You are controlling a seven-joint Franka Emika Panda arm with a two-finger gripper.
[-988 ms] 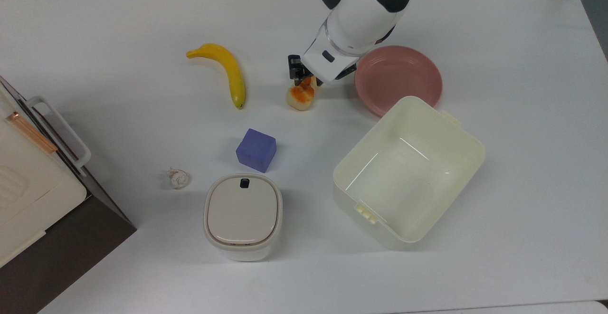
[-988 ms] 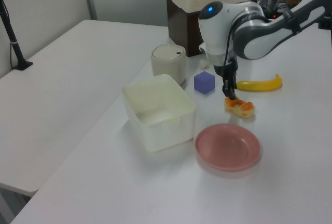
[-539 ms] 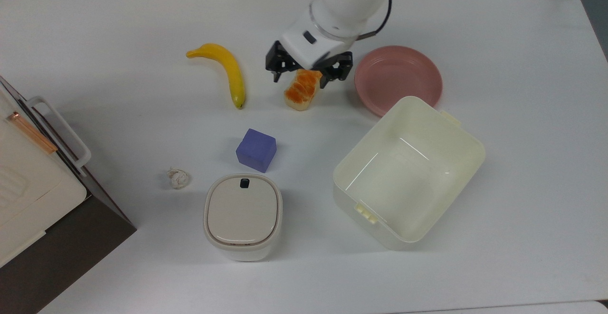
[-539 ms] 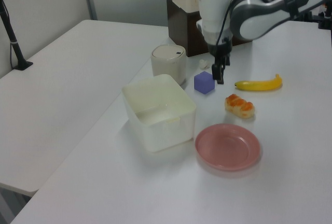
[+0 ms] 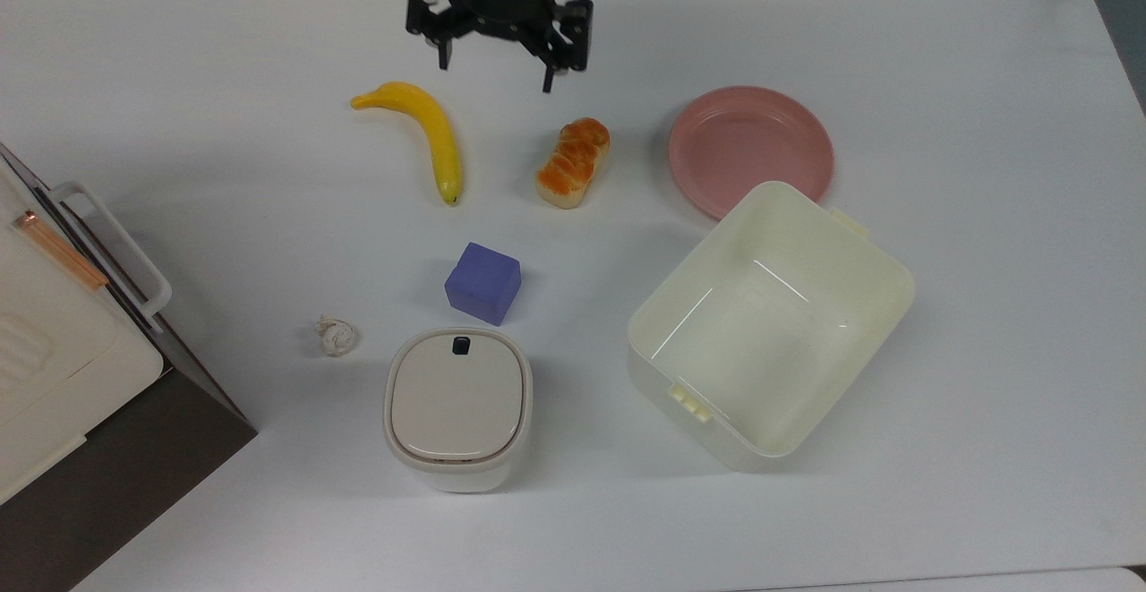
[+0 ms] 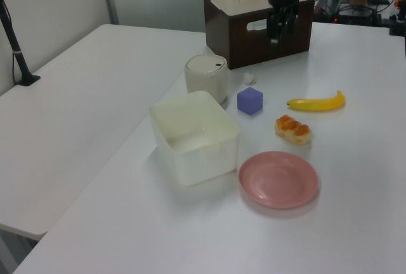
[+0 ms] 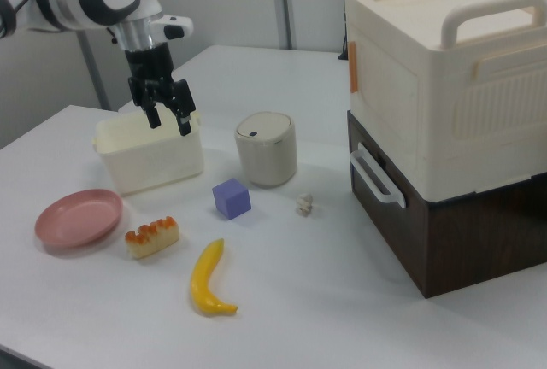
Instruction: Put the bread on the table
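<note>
White tabletop, the table (image 5: pixel 940 55), fills the scene, with a stacked cream-and-brown cabinet (image 7: pixel 444 121) at one edge. Gripper (image 5: pixel 497 32): raised above the table with its two black fingers spread apart and nothing between them; in the top view it hangs beyond the bread, toward the top view's upper edge, and well apart from it. In the right view the gripper (image 7: pixel 167 108) appears in front of the open cream box (image 7: pixel 149 160).

Bread (image 5: pixel 573 163): sits upright directly on the table, glossy orange ridged top uppermost, free of any contact with the gripper. All positions below are given relative to the bread, in the top view.

- Yellow banana (image 5: pixel 430 137): on the top view's left of the bread, near but apart.
- Pink plate (image 5: pixel 750 150): on the top view's right of the bread, apart from it and empty.
- Open cream box (image 5: pixel 770 323): lower right of the bread, its rim close to the plate.
- Purple cube (image 5: pixel 483 283): below and slightly left of the bread.
- Lidded cream canister (image 5: pixel 457 406): farther below, past the cube.
- Small crumpled white scrap (image 5: pixel 336 336): lower left, well apart.
</note>
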